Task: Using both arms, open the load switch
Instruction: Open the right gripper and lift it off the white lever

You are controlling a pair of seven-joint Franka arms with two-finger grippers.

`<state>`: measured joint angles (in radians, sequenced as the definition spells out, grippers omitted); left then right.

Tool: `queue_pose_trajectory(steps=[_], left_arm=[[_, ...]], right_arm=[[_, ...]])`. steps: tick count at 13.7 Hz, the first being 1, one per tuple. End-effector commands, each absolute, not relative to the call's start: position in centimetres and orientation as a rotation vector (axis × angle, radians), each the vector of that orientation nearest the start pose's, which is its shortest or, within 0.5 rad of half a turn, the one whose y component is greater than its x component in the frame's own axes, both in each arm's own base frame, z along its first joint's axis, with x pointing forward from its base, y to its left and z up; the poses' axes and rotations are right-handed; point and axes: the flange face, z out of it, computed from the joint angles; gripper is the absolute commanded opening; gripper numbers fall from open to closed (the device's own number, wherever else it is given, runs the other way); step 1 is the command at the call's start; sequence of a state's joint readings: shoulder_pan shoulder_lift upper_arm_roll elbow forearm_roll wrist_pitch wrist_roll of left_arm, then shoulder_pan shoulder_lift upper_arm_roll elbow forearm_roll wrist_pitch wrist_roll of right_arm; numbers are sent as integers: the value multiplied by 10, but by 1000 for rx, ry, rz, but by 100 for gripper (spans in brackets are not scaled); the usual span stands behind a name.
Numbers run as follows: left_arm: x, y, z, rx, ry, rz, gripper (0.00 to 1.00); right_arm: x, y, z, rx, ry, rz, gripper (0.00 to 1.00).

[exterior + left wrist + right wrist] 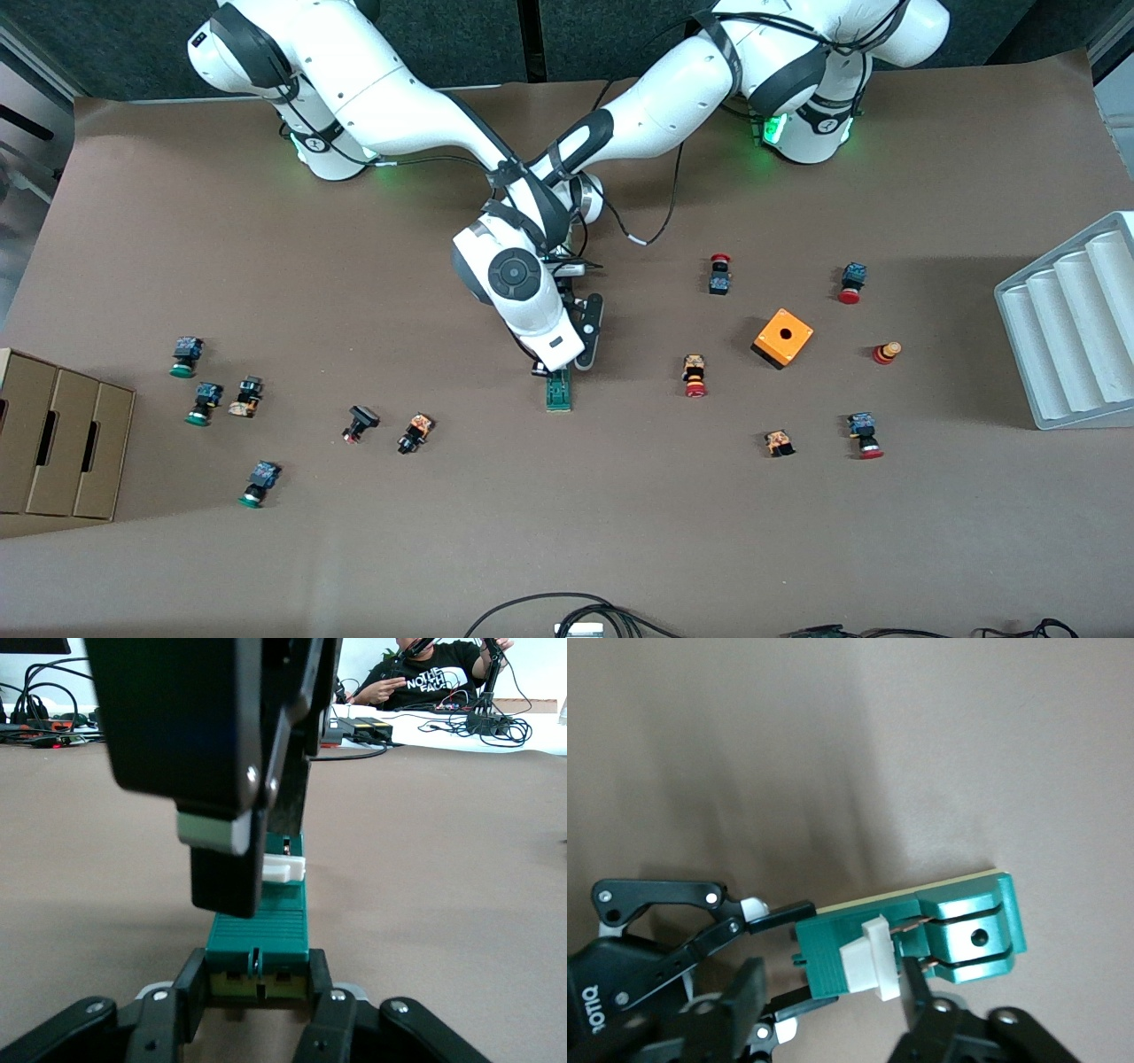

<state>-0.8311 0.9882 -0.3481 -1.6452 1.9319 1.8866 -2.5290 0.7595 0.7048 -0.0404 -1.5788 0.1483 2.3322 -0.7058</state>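
My two white arms meet over the middle of the brown counter [567, 532]. The load switch [559, 390], a slim dark-green block with a white plastic piece, lies flat there, between the loose push buttons toward each end of the counter.

My left hand [257, 992] is clamped on one short end of the load switch, a finger [168, 1014] pressed against each side of the block.

My right hand [833, 979] sits over the ribbed middle of the block, at the white piece. Its fingers [917, 992] stand a little apart on either side of that piece, and I cannot tell whether they press it.

An orange cube [783, 338] with a hole sits toward my left arm's end.
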Motion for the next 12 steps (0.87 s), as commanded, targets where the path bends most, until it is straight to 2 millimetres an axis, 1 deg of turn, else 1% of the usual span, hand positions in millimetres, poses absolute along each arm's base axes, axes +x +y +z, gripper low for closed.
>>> queue_pose_trajectory(steps=[1, 6, 9, 11, 12], left_arm=[[334, -574, 55, -2587, -46, -1810, 41], [334, -574, 57, -2588, -50, -1811, 41], [334, -574, 56, -2588, -49, -1812, 41], [333, -574, 56, -2589, -51, -1810, 42], [334, -575, 58, -2590, -64, -1811, 49]], right_arm=[[526, 471, 248, -2406, -1859, -115, 100], [530, 468, 274, -2404, -1849, -148, 100], [534, 465, 303, -2432, -1797, -192, 100], [536, 463, 308, -2460, -1752, -191, 100], [536, 463, 313, -2491, -1700, -201, 100]])
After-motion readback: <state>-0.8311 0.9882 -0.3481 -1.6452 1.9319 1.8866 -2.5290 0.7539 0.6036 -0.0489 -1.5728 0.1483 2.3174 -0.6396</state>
